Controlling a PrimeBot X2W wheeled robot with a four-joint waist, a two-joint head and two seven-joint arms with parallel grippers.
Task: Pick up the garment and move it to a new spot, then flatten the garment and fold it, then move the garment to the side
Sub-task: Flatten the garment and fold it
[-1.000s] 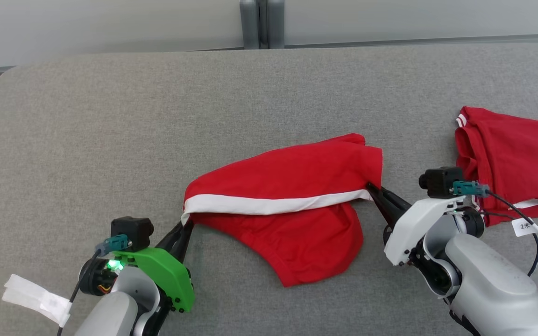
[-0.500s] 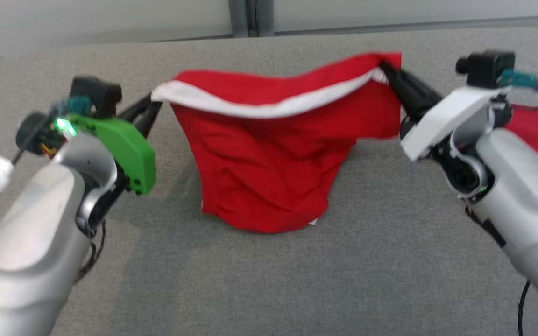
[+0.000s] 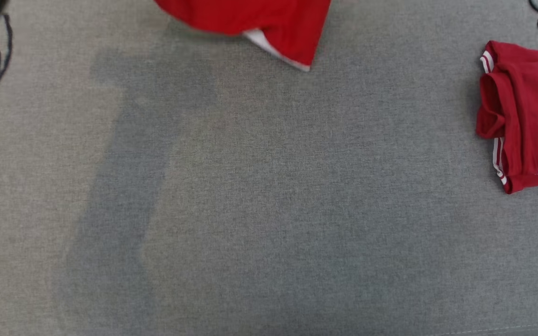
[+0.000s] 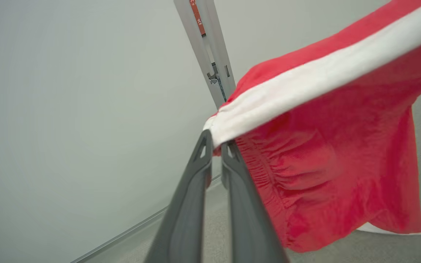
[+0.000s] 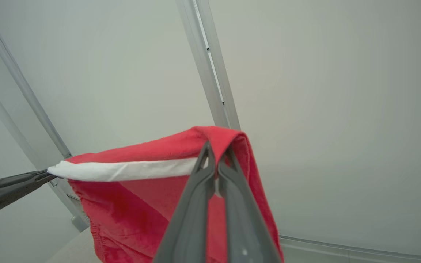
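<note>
Red garment (image 4: 323, 146) is held up off the grey padded surface (image 3: 269, 210), stretched btw. both grippers. L gripper (image 4: 216, 140) is pinched shut on one waistband end, R gripper (image 5: 216, 153) on a leg hem. The rest hangs over the surface's far part. A folded red shirt (image 3: 526, 116) lies twd. its right side.

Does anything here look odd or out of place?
Nothing is damaged or spilled. The red shorts hang in mid-air, pinched at the waistband by the left gripper and at a leg hem by the right gripper. Another red garment lies aside.
</note>
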